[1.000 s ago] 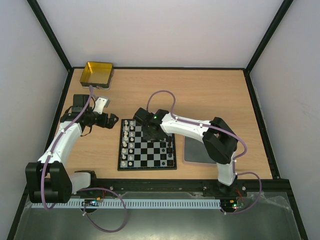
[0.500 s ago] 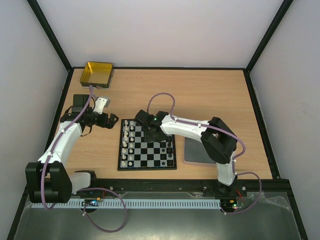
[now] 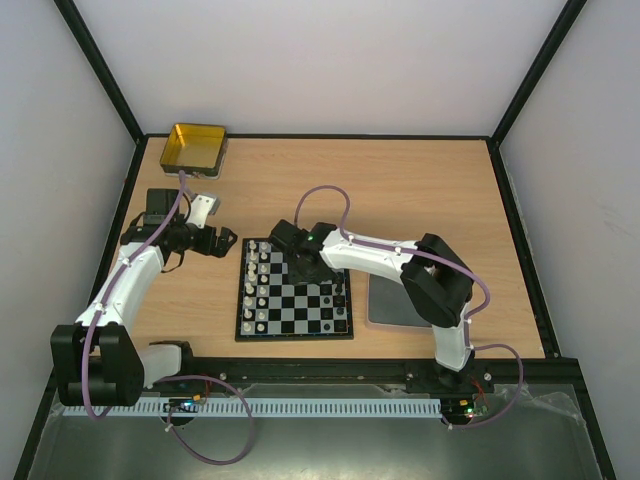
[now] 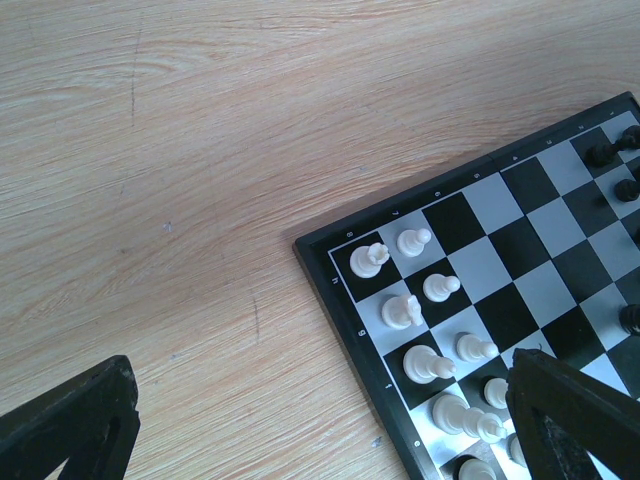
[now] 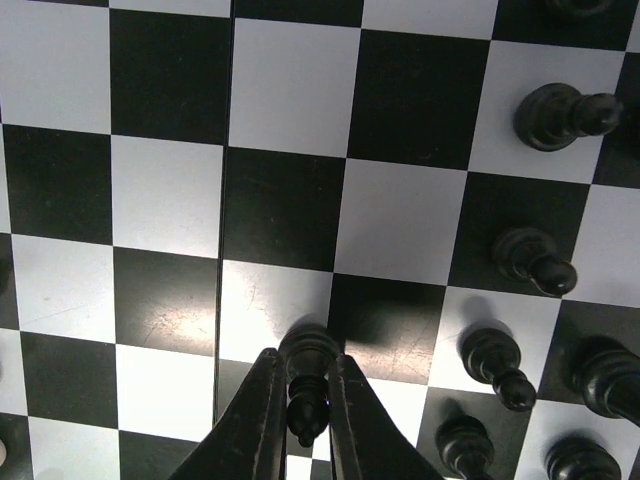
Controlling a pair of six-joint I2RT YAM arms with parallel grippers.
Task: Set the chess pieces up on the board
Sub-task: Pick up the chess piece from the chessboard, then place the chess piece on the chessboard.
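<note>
Right wrist view: a small black peg-like chess piece (image 5: 306, 385) is seen between the right jaws, which are clamped on its upper part.
Piece axis: upright, in line with the fingers; the round base lies below them, by the seam between a white and a black square of the small black-and-white chequered board (image 5: 170, 190).
Board contact: it cannot be told whether the base rests on the square or is lifted clear.
Bearing: the other black pieces (image 5: 537, 262) are ranked to the right of the jaws in this view, so that side is judged to be the destination.
Left jaws: set wide apart and empty, over the wooden bench (image 4: 150, 200) just off the board corner where the white pieces (image 4: 438, 288) stand.
Nearer arm: the right arm (image 3: 375, 252) is over the board; the left arm (image 3: 125, 285) is beside it.
Caution: neighbouring pieces stand near, so a straight lift before any sideways travel is judged advisable.
</note>
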